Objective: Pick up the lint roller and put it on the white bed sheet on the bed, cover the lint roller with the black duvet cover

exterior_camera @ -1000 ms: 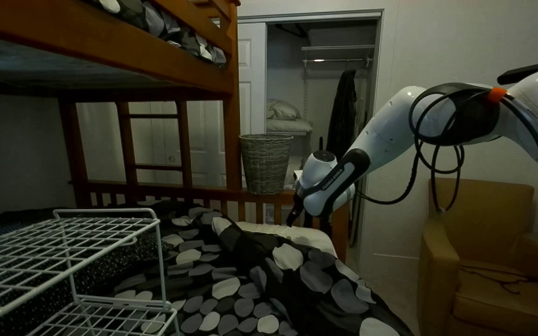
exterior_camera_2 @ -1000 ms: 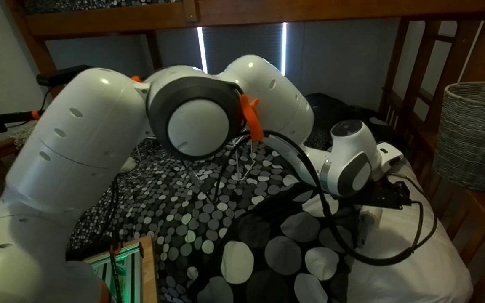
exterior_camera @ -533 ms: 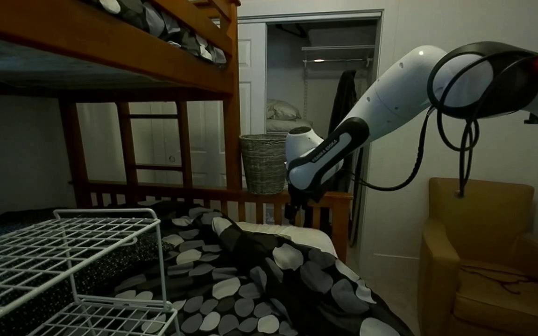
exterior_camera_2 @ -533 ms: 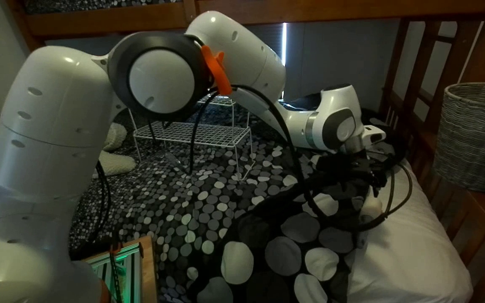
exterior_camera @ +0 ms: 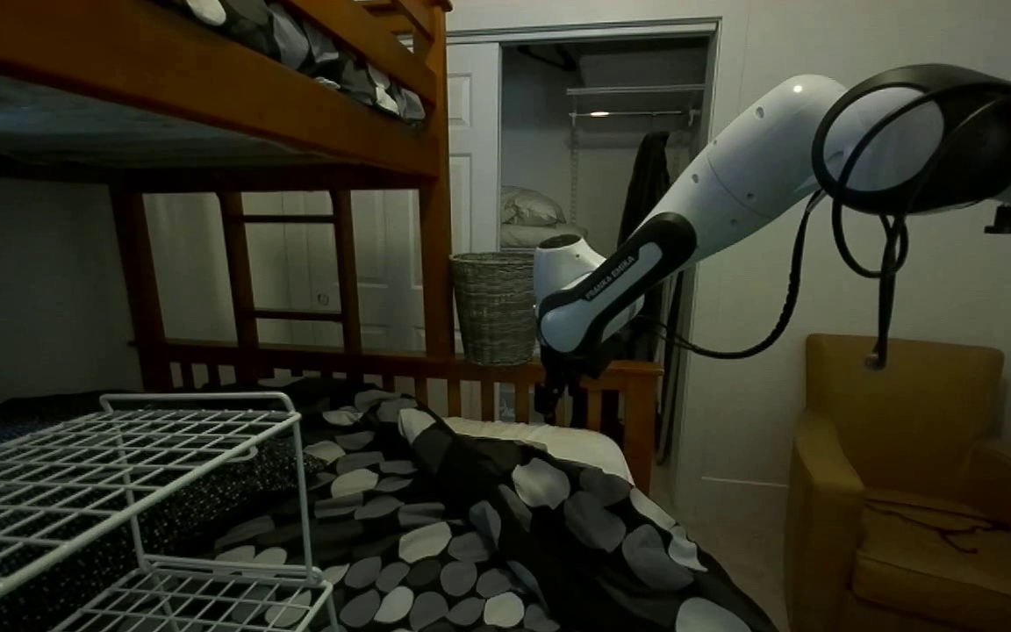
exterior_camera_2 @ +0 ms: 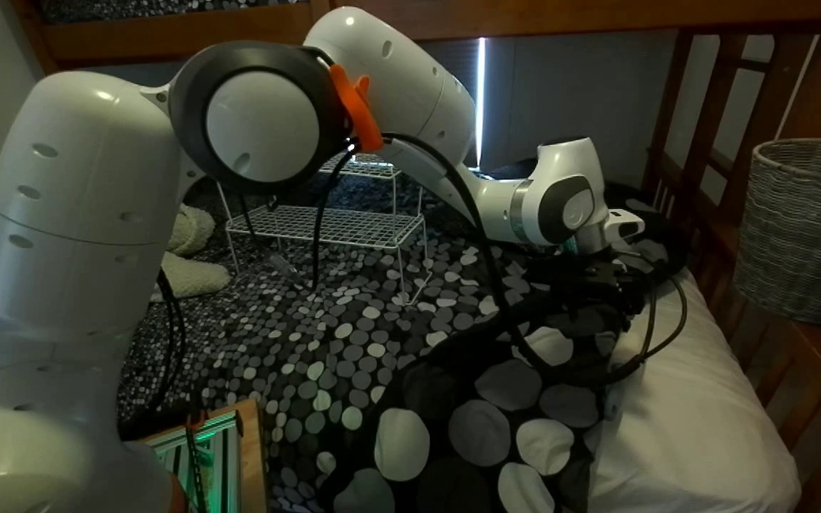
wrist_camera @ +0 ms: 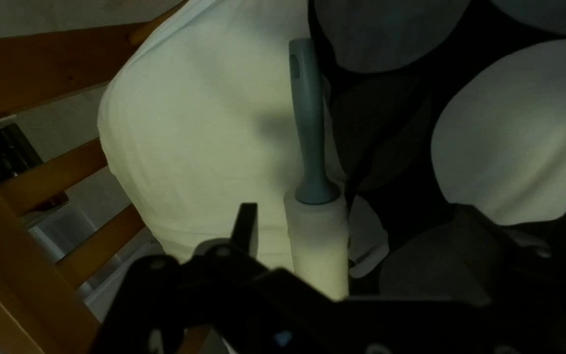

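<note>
In the wrist view, one lint roller point(wrist_camera: 315, 167), its smooth handle grey-green and its head a pale cylinder, lay on the plain white fabric bed sheet point(wrist_camera: 189, 147), just beside the edge of the black duvet cover point(wrist_camera: 509, 132) patterned with white and grey ovals. The end of that head was hidden behind the black gripper point(wrist_camera: 356, 211), whose two fingers, dark and blurred, stood wide apart and had hold of nothing.

In an exterior view, the white robot arm point(exterior_camera: 760, 167) was cut off at the right edge, and the gripper's tips were too dark to make out. One brown wooden bunk bed point(exterior_camera: 233, 101), one white wire rack point(exterior_camera: 141, 506) with two shelves and one mustard armchair point(exterior_camera: 909, 412) ran out of frame; one grey wicker basket point(exterior_camera: 495, 307) was partly hidden by the arm.

In an exterior view, the lint roller, below the black mass of the gripper point(exterior_camera_2: 624, 306), was hard to make out.
</note>
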Robot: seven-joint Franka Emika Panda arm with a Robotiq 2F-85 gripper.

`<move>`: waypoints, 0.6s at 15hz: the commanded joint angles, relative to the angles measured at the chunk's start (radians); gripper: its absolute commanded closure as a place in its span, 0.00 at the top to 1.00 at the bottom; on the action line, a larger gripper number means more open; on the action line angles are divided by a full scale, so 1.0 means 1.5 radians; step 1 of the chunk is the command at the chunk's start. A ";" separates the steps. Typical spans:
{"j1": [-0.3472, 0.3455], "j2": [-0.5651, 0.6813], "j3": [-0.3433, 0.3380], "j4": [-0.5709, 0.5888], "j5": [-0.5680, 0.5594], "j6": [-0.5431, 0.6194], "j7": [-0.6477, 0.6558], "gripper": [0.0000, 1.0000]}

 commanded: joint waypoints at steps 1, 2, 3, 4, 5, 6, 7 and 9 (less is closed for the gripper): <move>0.021 -0.031 0.015 0.007 0.012 -0.147 0.060 1.00; 0.031 -0.041 0.018 0.011 0.015 -0.206 0.087 1.00; 0.032 -0.043 0.027 0.020 0.023 -0.245 0.098 1.00; 0.039 -0.048 0.033 0.023 0.026 -0.287 0.117 1.00; 0.036 -0.049 0.047 0.028 0.044 -0.312 0.120 1.00; 0.034 -0.051 0.062 0.025 0.066 -0.323 0.120 1.00; 0.029 -0.050 0.076 0.020 0.093 -0.326 0.113 1.00; 0.020 -0.045 0.101 0.005 0.150 -0.313 0.096 1.00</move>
